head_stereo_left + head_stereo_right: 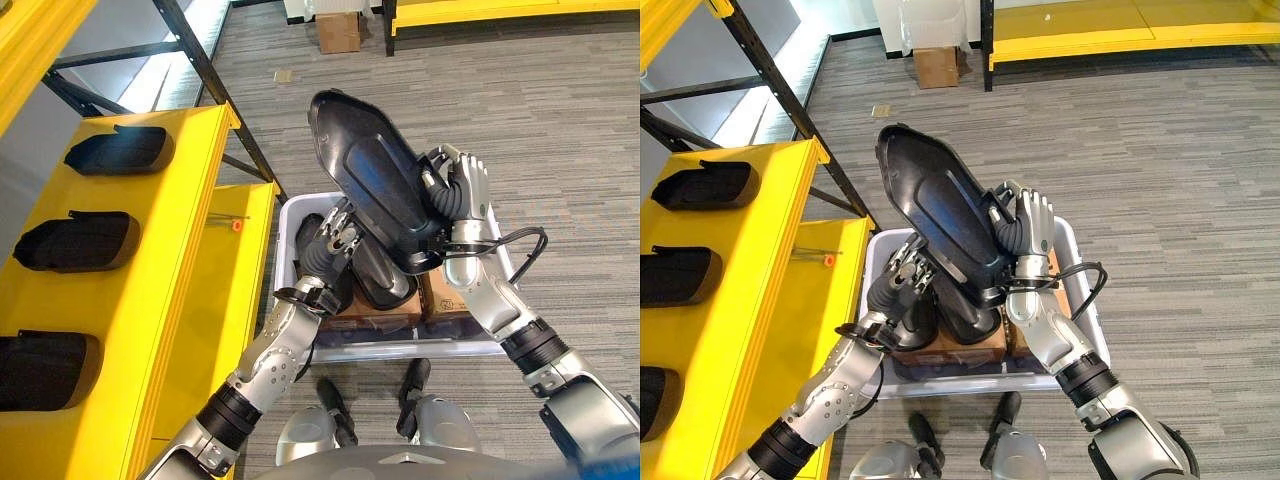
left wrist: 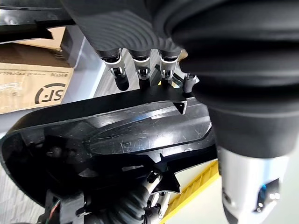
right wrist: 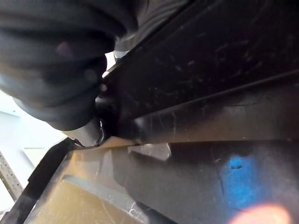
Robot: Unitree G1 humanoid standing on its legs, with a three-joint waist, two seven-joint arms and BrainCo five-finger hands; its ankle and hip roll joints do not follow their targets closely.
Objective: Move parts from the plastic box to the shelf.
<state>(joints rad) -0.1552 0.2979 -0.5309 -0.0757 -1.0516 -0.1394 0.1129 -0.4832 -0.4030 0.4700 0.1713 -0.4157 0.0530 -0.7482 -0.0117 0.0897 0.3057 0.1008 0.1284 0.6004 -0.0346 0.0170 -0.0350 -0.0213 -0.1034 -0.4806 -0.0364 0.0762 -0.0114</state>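
Observation:
A large black plastic part [image 1: 375, 180] is held tilted above the white plastic box [image 1: 290, 215]. My right hand [image 1: 462, 195] is shut on its right edge, fingers curled round the rim. My left hand [image 1: 330, 245] has its fingers spread against the part's lower left edge, just over the box; in the left wrist view the fingers [image 2: 140, 60] meet the part's rim [image 2: 117, 140]. More black parts [image 1: 385, 280] stand in the box. To the left, the yellow shelf [image 1: 180, 260] carries three similar black parts [image 1: 75, 242].
Brown cardboard [image 1: 445, 295] lies in the box's near side. Black shelf posts [image 1: 215, 80] slant past the box's far left corner. A small orange item [image 1: 237, 226] rests on the lower yellow shelf. A cardboard box [image 1: 338, 32] stands on the carpet far ahead.

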